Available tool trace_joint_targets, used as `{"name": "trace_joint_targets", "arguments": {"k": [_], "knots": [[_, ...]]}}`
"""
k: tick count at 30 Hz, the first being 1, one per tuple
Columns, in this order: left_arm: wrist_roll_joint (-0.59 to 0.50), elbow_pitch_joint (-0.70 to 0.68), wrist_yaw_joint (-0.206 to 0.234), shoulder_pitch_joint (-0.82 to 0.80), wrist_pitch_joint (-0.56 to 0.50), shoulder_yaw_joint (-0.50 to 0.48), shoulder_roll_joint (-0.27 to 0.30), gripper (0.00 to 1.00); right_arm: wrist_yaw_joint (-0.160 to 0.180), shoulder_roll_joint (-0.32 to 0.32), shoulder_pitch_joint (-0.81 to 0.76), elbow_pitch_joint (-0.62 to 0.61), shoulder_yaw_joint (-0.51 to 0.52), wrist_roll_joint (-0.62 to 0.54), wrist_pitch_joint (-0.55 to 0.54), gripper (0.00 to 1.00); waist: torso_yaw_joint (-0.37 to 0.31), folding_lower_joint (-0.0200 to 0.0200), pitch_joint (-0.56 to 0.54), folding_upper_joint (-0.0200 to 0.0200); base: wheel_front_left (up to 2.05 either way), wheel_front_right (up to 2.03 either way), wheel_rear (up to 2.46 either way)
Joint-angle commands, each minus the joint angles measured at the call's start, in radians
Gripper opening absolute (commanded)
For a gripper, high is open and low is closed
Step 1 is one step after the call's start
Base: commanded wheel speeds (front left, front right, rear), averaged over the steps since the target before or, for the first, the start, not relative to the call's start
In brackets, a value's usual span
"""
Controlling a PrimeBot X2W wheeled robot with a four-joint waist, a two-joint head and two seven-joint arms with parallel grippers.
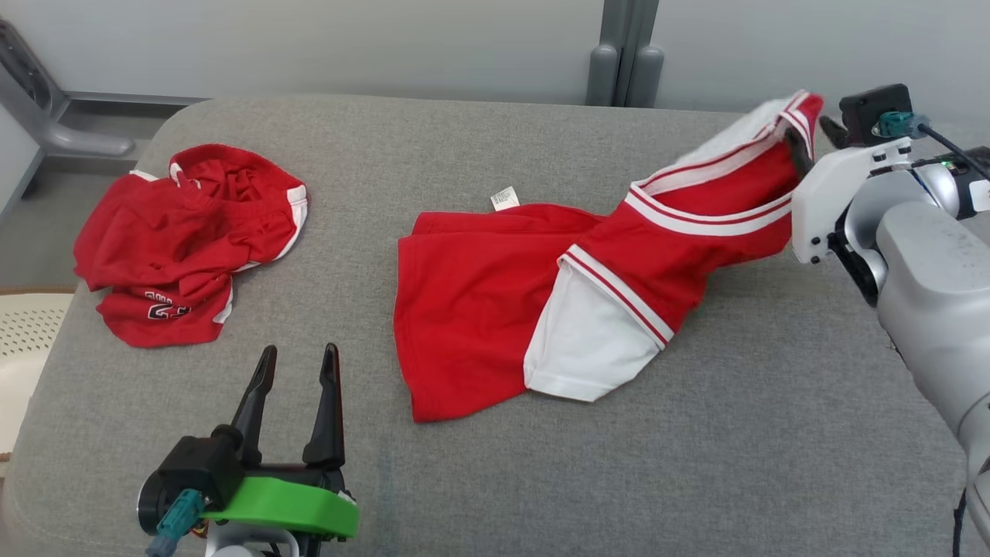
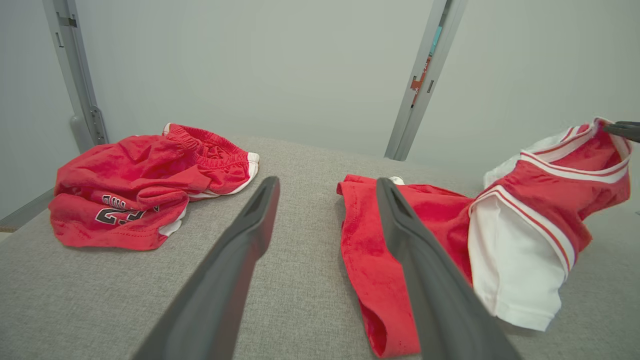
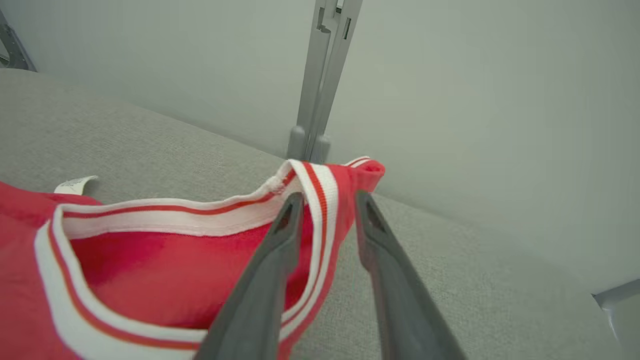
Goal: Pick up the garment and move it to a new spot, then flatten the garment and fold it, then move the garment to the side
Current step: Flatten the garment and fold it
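Note:
A red garment (image 1: 495, 309) with white panels and red-and-white striped trim lies spread on the grey cushioned surface (image 1: 696, 464). Its right end rises off the surface to my right gripper (image 1: 810, 139). In the right wrist view the striped trim (image 3: 322, 200) of the garment (image 3: 150, 270) hangs between the two fingers. They stand apart around it, with a gap on the right side, so my right gripper (image 3: 328, 197) is open. My left gripper (image 1: 300, 360) is open and empty at the front left, short of the garment's (image 2: 380, 260) hem; its fingers (image 2: 240, 250) spread wide.
A second crumpled red garment (image 1: 186, 240) with white edging and printed numbers lies at the far left (image 2: 145, 185). Grey posts (image 1: 625, 70) stand behind the surface's back edge. A pale basket (image 1: 23, 333) sits off the left edge.

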State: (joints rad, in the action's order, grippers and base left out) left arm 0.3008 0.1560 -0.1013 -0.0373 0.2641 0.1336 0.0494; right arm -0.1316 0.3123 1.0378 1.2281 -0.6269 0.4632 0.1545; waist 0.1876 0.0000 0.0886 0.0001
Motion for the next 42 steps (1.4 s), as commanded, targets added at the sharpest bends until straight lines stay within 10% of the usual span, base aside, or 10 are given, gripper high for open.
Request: {"name": "trace_joint_targets", "arguments": {"k": [1, 12, 22, 38, 39, 40, 41, 42], "knots": [[-0.007, -0.007, 0.0, -0.014, 0.001, -0.007, 0.002, 1.0, 0.002, 0.015, 0.005, 0.01, -0.01, -0.013, -0.018, 1.0, -0.008, 0.0, 0.009, -0.0001, 0.0, 0.0, 0.0], [-0.024, -0.015, 0.004, 0.031, 0.001, -0.058, 0.002, 1.0, 0.002, -0.055, 0.094, 0.055, -0.019, -0.028, -0.396, 1.0, -0.07, 0.0, -0.043, -0.0001, 0.0, 0.0, 0.0], [-0.017, -0.012, 0.001, 0.037, 0.001, -0.047, 0.002, 1.0, 0.002, -0.227, 0.043, -0.05, -0.099, -0.021, -0.437, 1.0, -0.042, 0.0, -0.047, -0.0001, 0.0, 0.0, 0.0], [0.016, -0.006, 0.009, -0.008, 0.001, -0.005, 0.002, 1.0, 0.002, -0.259, -0.037, 0.006, -0.15, -0.154, -0.416, 1.0, 0.062, 0.0, 0.032, -0.0001, 0.0, 0.0, 0.0], [0.017, -0.007, 0.011, -0.008, 0.001, -0.007, 0.002, 1.0, 0.002, -0.259, -0.03, 0.01, -0.151, -0.17, -0.411, 0.51, 0.061, 0.0, 0.033, -0.0001, 0.0, 0.0, 0.0], [0.017, -0.007, 0.014, -0.006, 0.001, -0.011, 0.002, 1.0, 0.002, -0.259, -0.026, 0.016, -0.149, -0.189, -0.405, 0.24, 0.057, 0.0, 0.031, -0.0001, 0.0, 0.0, 0.0], [0.017, -0.006, 0.014, -0.003, 0.001, -0.016, 0.002, 1.0, 0.002, -0.26, -0.029, 0.021, -0.143, -0.201, -0.406, 0.0, 0.052, 0.0, 0.028, -0.0001, 0.0, 0.0, 0.0], [0.017, -0.006, 0.014, 0.0, 0.001, -0.018, 0.002, 1.0, 0.002, -0.26, -0.034, 0.025, -0.139, -0.211, -0.411, 0.0, 0.048, 0.0, 0.024, -0.0001, 0.0, 0.0, 0.0]]}}
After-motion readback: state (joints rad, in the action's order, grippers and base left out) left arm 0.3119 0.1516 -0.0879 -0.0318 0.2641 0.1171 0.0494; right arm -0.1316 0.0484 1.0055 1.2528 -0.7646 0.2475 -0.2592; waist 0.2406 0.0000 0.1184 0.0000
